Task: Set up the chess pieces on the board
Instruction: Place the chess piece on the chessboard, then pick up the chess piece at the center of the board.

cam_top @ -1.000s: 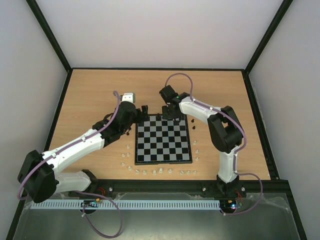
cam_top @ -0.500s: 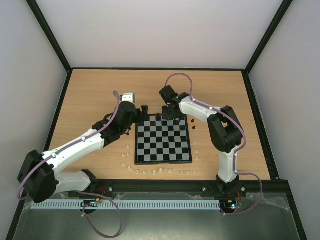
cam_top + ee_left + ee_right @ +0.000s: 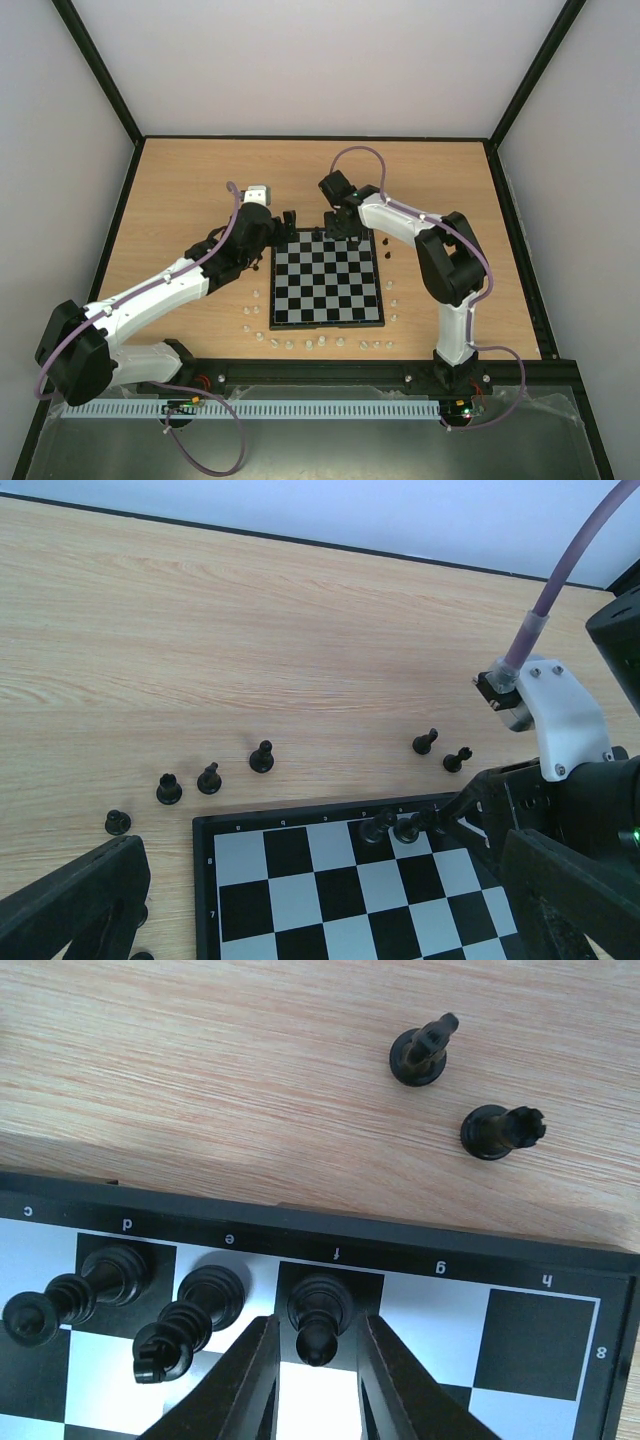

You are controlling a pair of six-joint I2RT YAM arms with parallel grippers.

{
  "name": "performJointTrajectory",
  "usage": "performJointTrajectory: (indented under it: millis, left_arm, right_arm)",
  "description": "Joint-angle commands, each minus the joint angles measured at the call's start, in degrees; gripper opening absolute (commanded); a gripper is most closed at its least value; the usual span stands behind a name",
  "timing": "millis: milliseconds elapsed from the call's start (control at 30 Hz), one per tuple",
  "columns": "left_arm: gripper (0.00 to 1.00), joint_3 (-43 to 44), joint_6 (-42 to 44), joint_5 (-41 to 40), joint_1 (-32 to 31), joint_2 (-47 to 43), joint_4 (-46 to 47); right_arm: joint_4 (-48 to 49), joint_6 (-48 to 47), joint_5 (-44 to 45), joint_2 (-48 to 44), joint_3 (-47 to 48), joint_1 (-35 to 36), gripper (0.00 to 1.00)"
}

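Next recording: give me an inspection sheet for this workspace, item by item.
Surface: wooden table.
Job's things: board lies flat; three black pieces stand on its far rank, others sit loose beyond it.
Clutter: white pieces along the board's near and side edges.
End effectors: left end effector open, empty; right end effector slightly parted around one black piece.
Cables: purple cable looped over each arm.
Surroundings: white walls, black frame.

We see a matt, pale wood-grain desk (image 3: 200, 1050), glossy black plastic chess pieces (image 3: 208, 1300), a smooth, faintly sheened board (image 3: 540, 1332), a matt black plastic right tool (image 3: 318, 1335).
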Motion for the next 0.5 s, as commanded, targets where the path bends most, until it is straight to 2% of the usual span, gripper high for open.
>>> performJointTrajectory:
  millis: [0, 167, 267, 333, 467]
  left_arm:
    - [0.99, -0.45, 0.00, -0.66, 0.23, -0.08, 1.13]
    - [0.99, -0.28, 0.31, -1.21, 0.21, 0.57, 0.92]
    - [0.99, 0.45, 0.67, -1.77, 0.28, 2.04, 0.30]
    - [0.99, 0.92, 0.89, -2.18, 0.38, 3.04, 0.09]
    - [0.99, 2.76, 1.20, -2.08, 0.71, 7.27, -0.61]
  right_arm:
    - [-2.58, -0.04, 1.02, -3.82, -0.16, 0.30, 0.23]
    - [-1.52, -0.39, -0.44, -10.83, -2.54, 0.31, 0.28]
    - [-0.22, -0.89, -1.47, -16.83, -5.43, 0.31, 0.43]
    - [-0.27, -1.13, -1.12, -21.36, -7.57, 0.31, 0.60]
    - [-0.67, -1.40, -1.68, -28.65, -10.86, 0.31, 0.80]
